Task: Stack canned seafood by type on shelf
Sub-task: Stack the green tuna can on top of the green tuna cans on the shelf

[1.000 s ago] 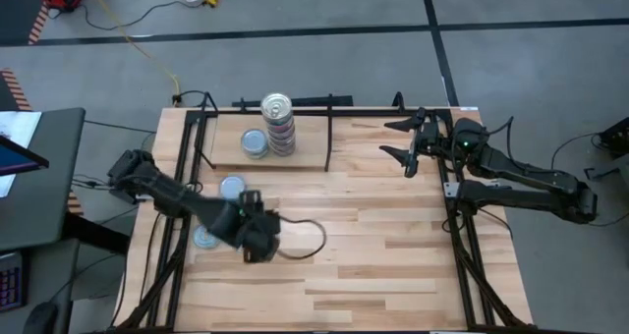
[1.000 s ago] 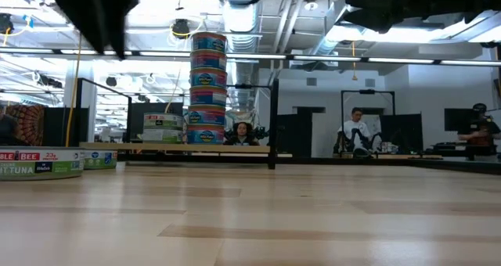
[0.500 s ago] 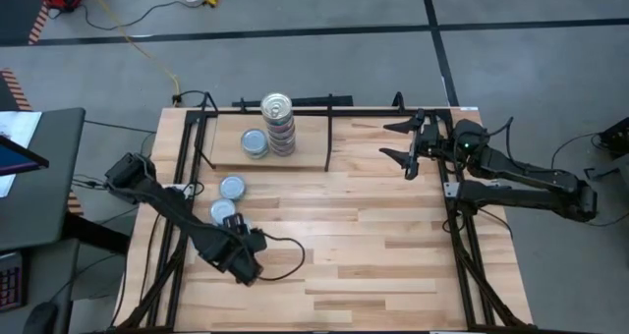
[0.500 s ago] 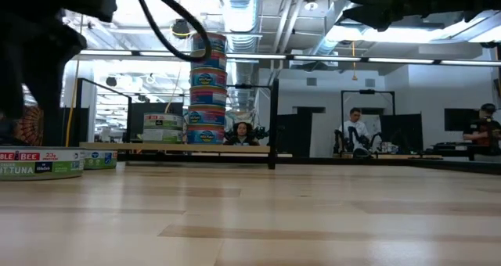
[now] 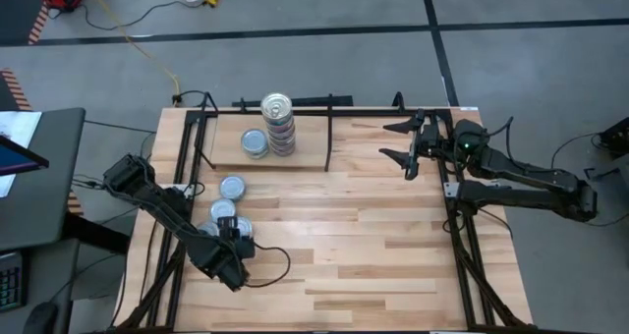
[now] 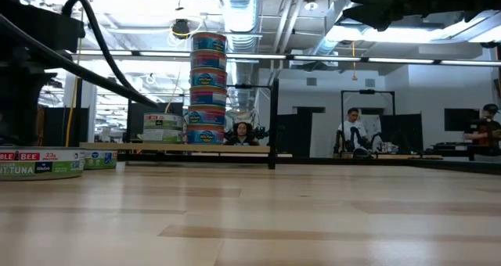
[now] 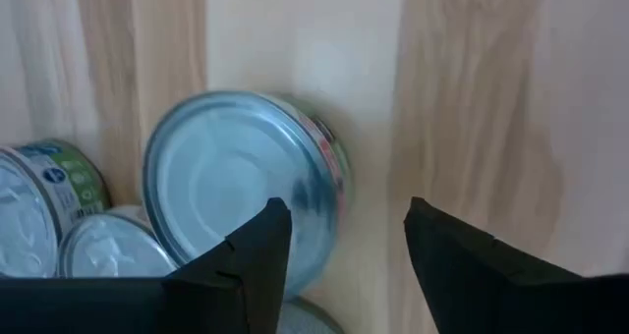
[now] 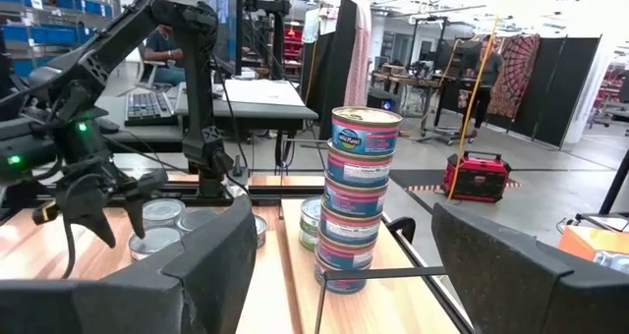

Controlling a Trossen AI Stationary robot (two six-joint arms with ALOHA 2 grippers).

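On the shelf (image 5: pixel 295 149), at the table's far side, a tall stack of tins (image 5: pixel 279 126) stands with a gold pull-tab top, and two bluish-grey tins sit stacked beside it. Loose bluish-grey tins (image 5: pixel 232 187) rest flat on the tabletop at the left. My left gripper (image 5: pixel 236 234) hovers open over them. In its wrist view (image 7: pixel 339 246) one tin (image 7: pixel 236 187) lies just beside the gap between the fingers, with others (image 7: pixel 44 211) farther off. My right gripper (image 5: pixel 408 142) waits open above the far right corner, facing the stack (image 8: pixel 359 196).
Black metal frame rods (image 5: pixel 329 133) border and divide the shelf. In the low view the stack (image 6: pixel 207 90) rises above green-labelled tins (image 6: pixel 163 127) on the shelf, and two tins (image 6: pixel 39 163) lie on the table at the left. People sit in the room beyond.
My left arm has swung toward the table's near left and come down, so its gripper now sits low over the loose tins. The tins and the stack have kept their places.
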